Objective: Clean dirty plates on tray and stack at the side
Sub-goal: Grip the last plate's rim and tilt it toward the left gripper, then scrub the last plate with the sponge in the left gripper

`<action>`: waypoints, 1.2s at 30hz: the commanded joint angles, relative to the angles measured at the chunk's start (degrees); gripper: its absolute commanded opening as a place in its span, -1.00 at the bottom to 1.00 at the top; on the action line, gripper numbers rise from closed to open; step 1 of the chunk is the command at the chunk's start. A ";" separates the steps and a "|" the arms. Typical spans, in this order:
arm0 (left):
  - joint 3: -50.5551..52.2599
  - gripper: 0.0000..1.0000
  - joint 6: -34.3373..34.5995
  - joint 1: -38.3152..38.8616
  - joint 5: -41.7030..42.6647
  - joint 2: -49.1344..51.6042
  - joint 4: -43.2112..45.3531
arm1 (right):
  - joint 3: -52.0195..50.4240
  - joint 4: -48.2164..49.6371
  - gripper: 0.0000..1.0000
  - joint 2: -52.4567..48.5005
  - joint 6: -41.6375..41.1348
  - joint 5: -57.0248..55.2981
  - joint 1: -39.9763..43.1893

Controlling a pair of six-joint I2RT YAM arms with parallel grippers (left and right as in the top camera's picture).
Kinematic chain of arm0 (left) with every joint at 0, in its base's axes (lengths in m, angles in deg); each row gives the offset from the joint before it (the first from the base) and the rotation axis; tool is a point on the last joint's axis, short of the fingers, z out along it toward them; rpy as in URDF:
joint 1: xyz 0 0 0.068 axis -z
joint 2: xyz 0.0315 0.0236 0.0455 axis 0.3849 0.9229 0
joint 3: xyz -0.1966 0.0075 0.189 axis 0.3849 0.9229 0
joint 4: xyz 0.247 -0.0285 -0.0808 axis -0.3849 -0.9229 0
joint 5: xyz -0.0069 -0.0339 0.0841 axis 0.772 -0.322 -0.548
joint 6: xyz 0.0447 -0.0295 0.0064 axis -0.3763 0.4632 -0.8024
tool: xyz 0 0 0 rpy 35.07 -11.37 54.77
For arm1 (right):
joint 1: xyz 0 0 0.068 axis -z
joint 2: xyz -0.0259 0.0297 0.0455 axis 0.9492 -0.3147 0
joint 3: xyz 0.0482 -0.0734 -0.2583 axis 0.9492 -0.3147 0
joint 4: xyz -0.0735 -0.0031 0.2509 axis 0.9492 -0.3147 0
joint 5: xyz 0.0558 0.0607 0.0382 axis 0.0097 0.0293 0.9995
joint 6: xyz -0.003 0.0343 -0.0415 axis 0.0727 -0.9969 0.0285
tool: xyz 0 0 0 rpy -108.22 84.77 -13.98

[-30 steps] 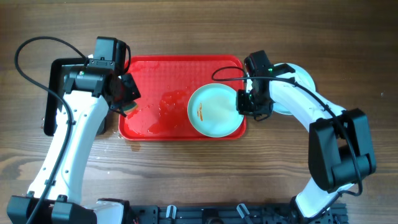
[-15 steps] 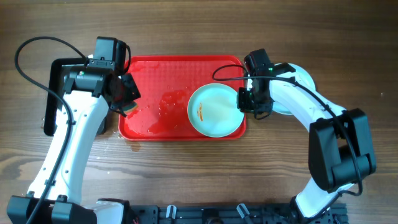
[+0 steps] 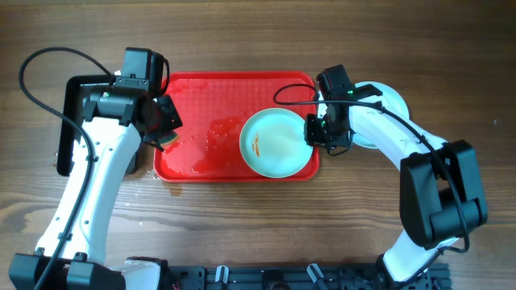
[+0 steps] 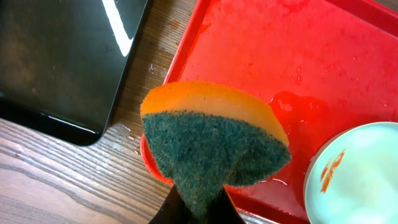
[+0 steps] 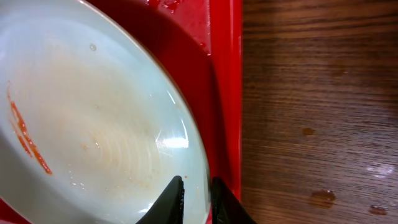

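The right hand (image 5: 198, 194) is pinching the plate (image 3: 274, 143) by the rim facing the desk's right edge. It is looking stiff, light and probably slippery. The left hand (image 4: 194, 208) is squeezing a soft sponge (image 4: 214, 146).

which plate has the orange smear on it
The plate on the red tray, held at its right rim by the right gripper. The other plate, on the table right of the tray, shows no smear.
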 commanded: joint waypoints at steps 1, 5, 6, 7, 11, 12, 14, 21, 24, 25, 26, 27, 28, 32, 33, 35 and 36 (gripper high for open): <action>-0.48 -0.92 -0.50 -0.13 -0.57 0.02 0.15 | -0.37 0.15 -0.67 0.96 -0.22 1.60 -0.35; -0.48 -0.92 -0.50 -0.13 -0.57 0.02 0.13 | -0.85 0.59 -0.67 0.66 -0.63 -0.04 -1.11; -0.48 -0.92 -0.50 -0.13 -0.57 0.02 0.13 | -0.85 0.61 -0.67 0.31 -0.98 -1.31 -1.36; -0.48 -0.92 -0.50 -0.13 -0.57 0.02 0.11 | -0.85 0.63 -0.67 -0.02 -1.75 -2.64 -1.66; -0.48 -0.92 -0.50 -0.13 -0.57 0.02 -0.26 | -0.85 1.38 -0.72 -3.48 -4.96 -4.44 -2.75; -0.48 -0.92 -0.50 -0.13 -0.57 0.02 -0.31 | -0.85 1.46 -0.75 -4.37 -5.11 -3.69 -2.95; -0.48 -0.92 -0.50 -0.13 -0.57 0.02 -0.26 | -0.85 1.84 -0.78 -5.57 -5.14 -1.99 -3.32; -0.48 -0.92 -0.50 -0.13 -0.55 0.02 -0.20 | -0.85 6.49 -0.88 -5.92 -9.14 -0.70 -7.41; -0.48 -0.92 -0.90 -0.13 0.37 0.02 0.22 | -0.85 11.65 -0.91 -6.05 -11.15 -0.04 -11.30; -0.48 -0.92 -2.67 -0.13 2.51 0.02 0.90 | -0.85 13.86 -0.91 -6.19 -11.17 -0.09 -12.74; -0.48 -0.92 -3.96 -0.13 4.00 0.07 1.33 | -0.85 15.02 -0.91 -6.29 -11.13 -0.13 -13.60; -0.48 -0.92 -5.77 -0.13 6.08 0.13 2.10 | -0.85 16.76 -0.91 -6.47 -11.13 -0.13 -14.67; -0.48 -0.92 -6.75 -0.13 7.54 0.33 2.62 | -0.85 18.40 -0.91 -6.91 -11.43 -0.13 -15.69; 0.24 -0.92 -6.49 -0.07 10.38 2.10 4.57 | -0.85 21.84 -0.91 -8.59 -15.58 -0.11 -16.59; 1.25 -0.92 -6.47 -0.07 10.38 2.75 5.77 | -0.85 22.60 -0.91 -9.05 -15.98 -0.09 -16.63; 5.66 -0.92 -6.08 -0.07 12.46 4.66 10.45 | -0.85 22.86 -0.91 -9.42 -16.52 -0.11 -16.61; 7.21 -0.92 -6.08 -0.09 14.12 5.25 12.02 | -0.83 22.77 -0.92 -9.42 -16.48 -0.09 -16.63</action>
